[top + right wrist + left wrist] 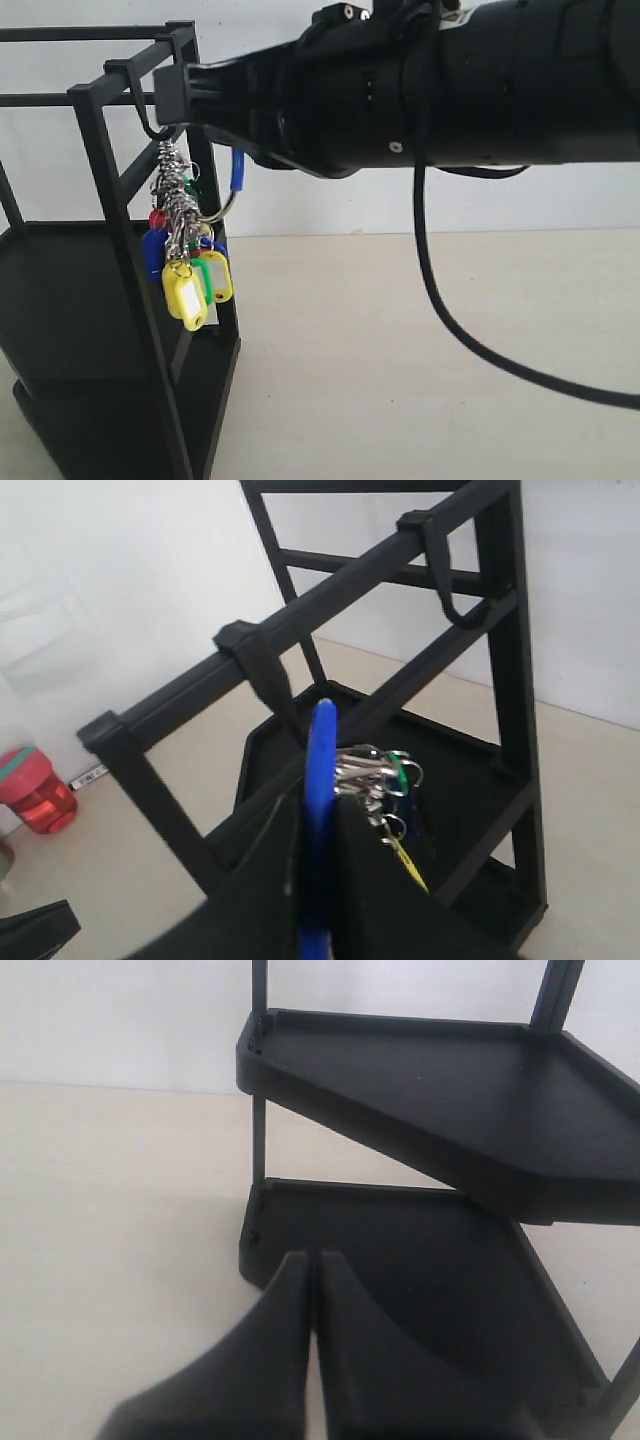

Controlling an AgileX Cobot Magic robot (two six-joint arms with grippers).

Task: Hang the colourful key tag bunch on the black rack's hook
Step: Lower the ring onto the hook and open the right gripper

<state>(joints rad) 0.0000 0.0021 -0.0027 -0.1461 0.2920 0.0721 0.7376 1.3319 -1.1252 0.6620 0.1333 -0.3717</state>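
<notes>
Up by the top bar of the black rack (108, 200), my right tool (320, 815) clamps the colourful key tag bunch (185, 250) just beside the hook (262, 672). Seating and release remain, I judge. My left tool (312, 1260) sits narrow, empty.

Exterior view: low, side-on, facing white wall (330, 205). Left arm sits very near the lens and fills upper right; black rack (105, 180) at left. Left wrist view: close, down past left claw (311, 1265) onto shelves (420, 1090). Right wrist view: close, along right claw (320, 825) toward top bar (330, 600). Rack in all three; key tag bunch (185, 260) shared by exterior and right wrist.
</notes>
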